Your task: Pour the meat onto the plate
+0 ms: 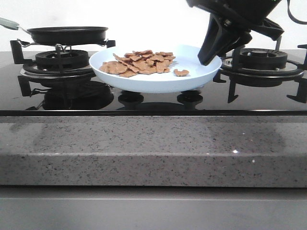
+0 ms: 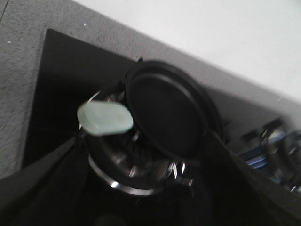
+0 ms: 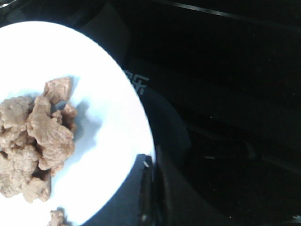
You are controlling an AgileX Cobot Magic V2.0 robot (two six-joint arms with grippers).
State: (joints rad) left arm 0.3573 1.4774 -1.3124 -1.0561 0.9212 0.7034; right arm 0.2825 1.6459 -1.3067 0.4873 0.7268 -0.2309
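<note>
The meat point(image 1: 141, 62) is a heap of thin orange-brown pieces on the pale-blue plate point(image 1: 158, 84), mid-stove, with one piece lying apart to the right. In the right wrist view the meat point(image 3: 37, 141) lies on the plate point(image 3: 108, 117). My right gripper point(image 1: 206, 60) reaches down to the plate's right rim; its jaws point(image 3: 153, 188) are shut across the rim, one finger inside and one outside. My left gripper point(image 2: 143, 139) is open, its fingers up in the air away from the black frying pan point(image 2: 169, 110). The pan's pale handle point(image 2: 103, 118) is not touching them. The left gripper is out of the front view.
The frying pan point(image 1: 67, 33) sits empty on the left burner point(image 1: 60, 60), handle point(image 1: 8, 22) pointing left. A second burner grate point(image 1: 261, 60) stands at the right behind my right arm. Two stove knobs point(image 1: 130, 98) lie under the plate. The speckled grey counter edge point(image 1: 153, 148) runs across the front.
</note>
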